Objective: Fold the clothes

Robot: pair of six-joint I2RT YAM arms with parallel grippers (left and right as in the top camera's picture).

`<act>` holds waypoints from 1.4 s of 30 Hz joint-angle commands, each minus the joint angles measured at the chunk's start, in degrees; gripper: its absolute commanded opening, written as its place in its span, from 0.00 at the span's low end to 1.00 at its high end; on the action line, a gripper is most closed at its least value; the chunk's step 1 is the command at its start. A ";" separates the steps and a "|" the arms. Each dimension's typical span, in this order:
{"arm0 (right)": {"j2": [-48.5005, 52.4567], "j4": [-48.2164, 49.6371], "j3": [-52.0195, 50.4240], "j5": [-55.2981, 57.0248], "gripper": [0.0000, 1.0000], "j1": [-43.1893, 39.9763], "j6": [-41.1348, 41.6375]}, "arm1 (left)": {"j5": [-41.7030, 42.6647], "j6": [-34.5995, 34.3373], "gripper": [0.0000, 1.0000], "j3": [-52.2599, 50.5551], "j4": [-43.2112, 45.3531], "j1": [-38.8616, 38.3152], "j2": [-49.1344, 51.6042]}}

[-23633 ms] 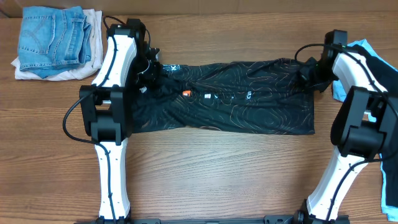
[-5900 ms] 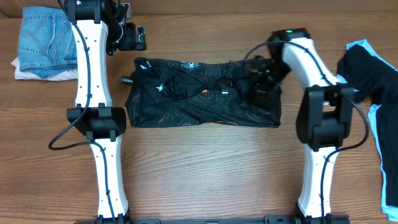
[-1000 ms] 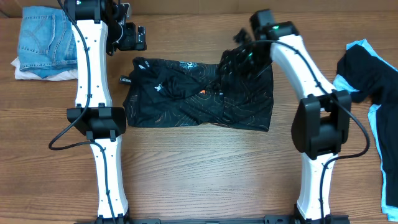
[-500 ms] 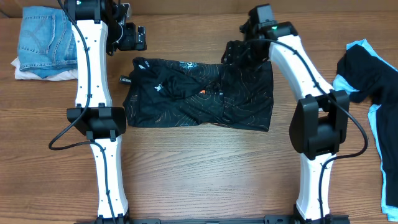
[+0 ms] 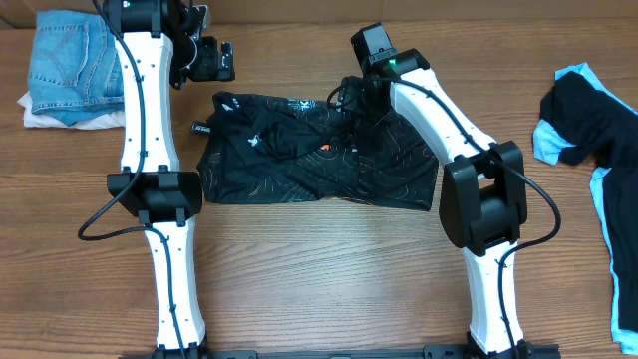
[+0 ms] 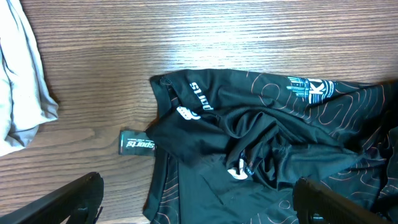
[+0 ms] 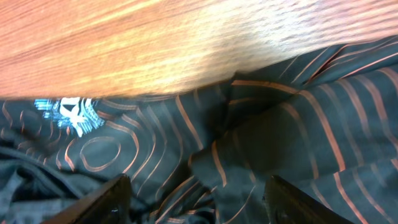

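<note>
The black jersey (image 5: pixel 319 160) lies mid-counter (image 5: pixel 329 269), its long axis left to right. My right claw (image 5: pixel 347 97), the nearer one, sits on its far edge, fingers apart over cloth; whether it grips I cannot tell. Beyond the far-left corner, my left claw (image 5: pixel 223 62) hangs wide open, empty.

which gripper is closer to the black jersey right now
Right. The right gripper is down over the black jersey's far edge, fingers spread above bunched fabric. The left gripper hangs open over the table past the jersey's far left corner, clear of it.
</note>
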 commanded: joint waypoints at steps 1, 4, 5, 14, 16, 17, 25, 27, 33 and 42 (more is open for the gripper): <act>2.01 0.55 0.31 2.56 0.72 -0.42 1.84 | 0.76 -0.57 1.00 1.11 -0.13 -0.35 -1.92; 2.99 0.70 0.31 2.64 0.69 -0.39 1.86 | 0.76 -0.57 1.00 1.11 -0.13 -0.35 -1.92; 2.99 0.83 0.31 2.78 0.66 -0.39 1.86 | 0.76 -0.57 1.00 1.11 -0.13 -0.33 -1.92; 3.02 1.70 0.31 2.95 0.48 -0.39 1.88 | 0.76 -0.55 1.00 1.11 -0.13 -0.35 -1.92; 3.06 1.75 0.31 2.97 0.47 -0.39 1.88 | 0.76 -0.55 1.00 1.11 -0.13 -0.35 -1.92; 3.06 1.81 0.31 2.97 0.44 -0.39 1.88 | 0.74 -0.55 1.00 1.11 -0.13 -0.35 -1.92; 3.06 2.25 0.31 3.91 0.14 -0.39 2.73 | 0.74 -0.55 1.00 1.11 -0.13 -0.35 -1.92; 3.06 2.47 0.31 4.68 0.06 -0.39 2.71 | 0.74 -0.52 1.00 1.11 -0.13 -0.35 -1.92; 3.06 6.71 0.33 2.49 0.04 -0.42 2.75 | 0.74 -0.55 1.00 1.11 -0.13 -0.35 -1.92; 3.06 8.44 0.42 2.58 0.33 -0.50 3.96 | 0.74 -0.55 1.00 1.11 -0.13 -0.35 -1.92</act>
